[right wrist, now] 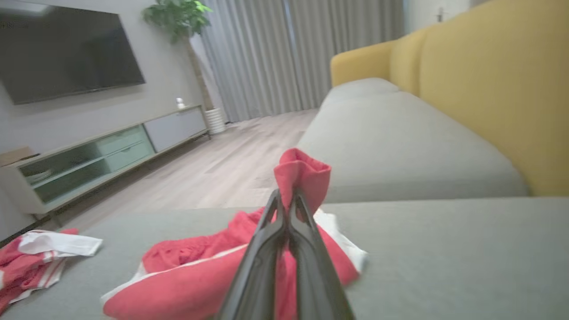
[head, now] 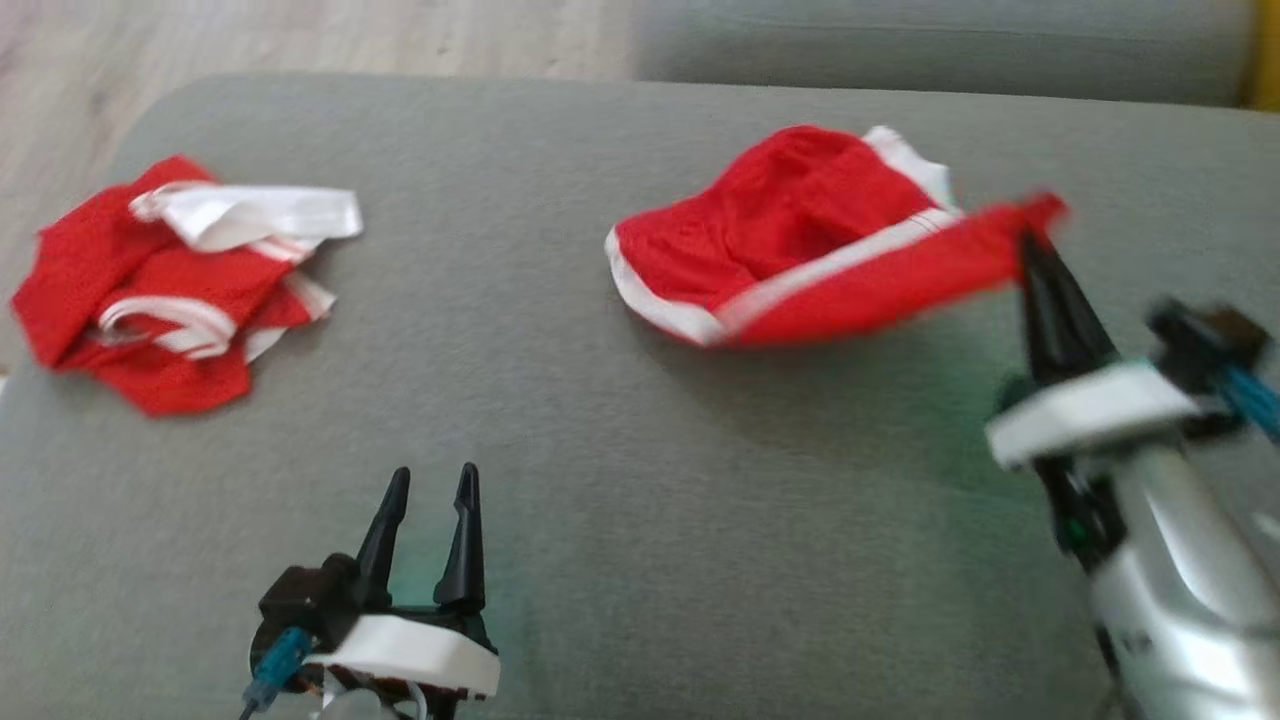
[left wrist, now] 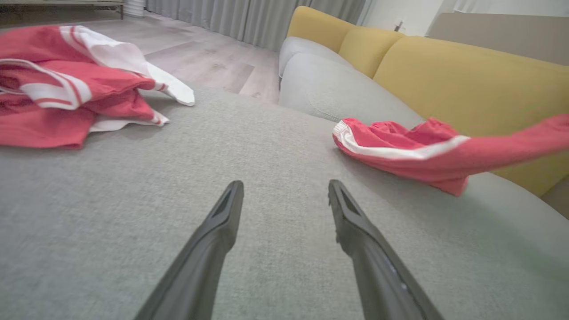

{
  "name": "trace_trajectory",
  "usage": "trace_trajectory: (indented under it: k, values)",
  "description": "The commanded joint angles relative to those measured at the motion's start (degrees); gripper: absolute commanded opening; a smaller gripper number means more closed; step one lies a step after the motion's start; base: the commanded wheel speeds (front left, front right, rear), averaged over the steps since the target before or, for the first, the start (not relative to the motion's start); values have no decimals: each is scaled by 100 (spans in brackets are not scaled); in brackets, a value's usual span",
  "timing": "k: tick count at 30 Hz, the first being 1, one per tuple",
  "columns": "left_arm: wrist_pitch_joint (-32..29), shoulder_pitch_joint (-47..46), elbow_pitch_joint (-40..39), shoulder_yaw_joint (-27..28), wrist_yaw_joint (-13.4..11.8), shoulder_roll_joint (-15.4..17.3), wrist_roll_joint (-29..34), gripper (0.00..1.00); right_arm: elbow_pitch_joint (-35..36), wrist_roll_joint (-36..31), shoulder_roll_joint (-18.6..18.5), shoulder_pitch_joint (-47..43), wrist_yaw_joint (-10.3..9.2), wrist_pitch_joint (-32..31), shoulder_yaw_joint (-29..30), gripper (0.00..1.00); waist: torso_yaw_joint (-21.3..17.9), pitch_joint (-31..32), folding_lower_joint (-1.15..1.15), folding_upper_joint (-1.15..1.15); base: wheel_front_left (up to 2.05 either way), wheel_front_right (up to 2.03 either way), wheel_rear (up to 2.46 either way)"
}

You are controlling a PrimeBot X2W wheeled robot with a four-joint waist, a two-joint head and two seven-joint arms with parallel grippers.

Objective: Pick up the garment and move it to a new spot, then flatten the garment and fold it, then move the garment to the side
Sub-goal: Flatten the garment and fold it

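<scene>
A red garment [head: 790,235] with white trim lies on the grey cushion [head: 620,480], right of centre. My right gripper [head: 1030,240] is shut on its right corner, which is lifted and stretched off the cushion. In the right wrist view the gripper [right wrist: 286,198] pinches a red fold of the garment [right wrist: 302,171] that sticks up above the tips. The left wrist view shows that garment [left wrist: 400,149] at the right, one end pulled out in the air. My left gripper [head: 432,485] stands open near the front edge, with nothing between the fingers [left wrist: 222,213].
A second red and white garment [head: 170,280] lies crumpled at the cushion's left end. A yellow sofa back [left wrist: 444,71] and another grey seat [right wrist: 391,142] lie beyond the cushion. Wooden floor [head: 300,40] runs past the far left edge.
</scene>
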State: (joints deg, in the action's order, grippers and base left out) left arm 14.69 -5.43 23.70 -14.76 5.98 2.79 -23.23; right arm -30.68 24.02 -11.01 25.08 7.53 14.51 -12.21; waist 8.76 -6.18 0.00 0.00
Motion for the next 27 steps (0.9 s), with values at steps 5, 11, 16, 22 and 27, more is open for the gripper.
trace_trajectory:
  k: [5,11,16,22,27]
  values:
    - [30,-118,-194,227,-3,9,64,100,383,-167,-70,-844,-4,48,904,0,-637,29,0,0,0,0,0]
    - [30,-233,-165,198,33,9,131,100,78,-460,51,-1126,-4,49,1457,100,-939,-96,0,0,0,0,0]
    - [31,-451,-152,73,78,9,140,100,414,-957,322,-1051,-4,49,1642,100,-1160,-235,0,0,0,0,0]
    - [31,-1160,82,-656,143,9,153,100,870,-1313,592,-981,-4,49,1406,100,-1374,-562,0,0,0,0,0]
    - [31,-2127,375,-1982,148,268,-265,100,891,-1318,693,-833,-4,49,1125,100,-1557,-887,0,0,0,0,0]
